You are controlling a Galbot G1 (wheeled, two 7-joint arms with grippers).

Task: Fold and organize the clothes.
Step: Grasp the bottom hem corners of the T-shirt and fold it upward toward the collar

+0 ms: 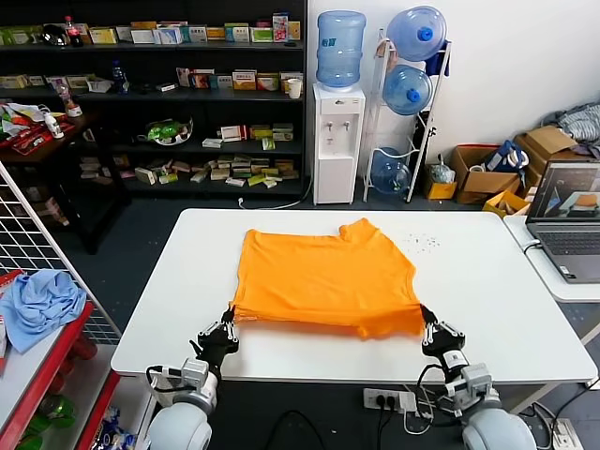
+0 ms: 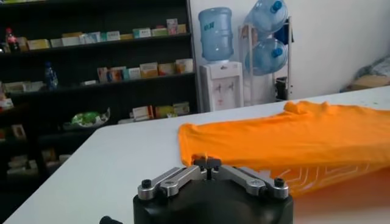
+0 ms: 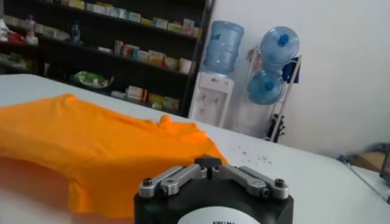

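Note:
The clothes are one bright orange T-shirt [image 1: 323, 277] spread on the white table [image 1: 497, 300], neck toward the right side. Its near edge is raised a little off the table between my two grippers. My left gripper [image 1: 229, 319] is shut on the shirt's near left corner, and in the left wrist view its fingertips [image 2: 208, 162] meet at the orange cloth [image 2: 286, 140], with white lettering [image 2: 317, 176] showing on the lifted underside. My right gripper [image 1: 427, 323] is shut on the near right corner. In the right wrist view the closed gripper [image 3: 208, 162] pinches the shirt [image 3: 91, 146].
A light blue cloth [image 1: 37, 305] lies on the red rack to the left. A laptop [image 1: 567, 220] sits on a second table at the right. A power strip [image 1: 389, 400] hangs below the table's front edge. Shelves and a water dispenser [image 1: 337, 141] stand behind.

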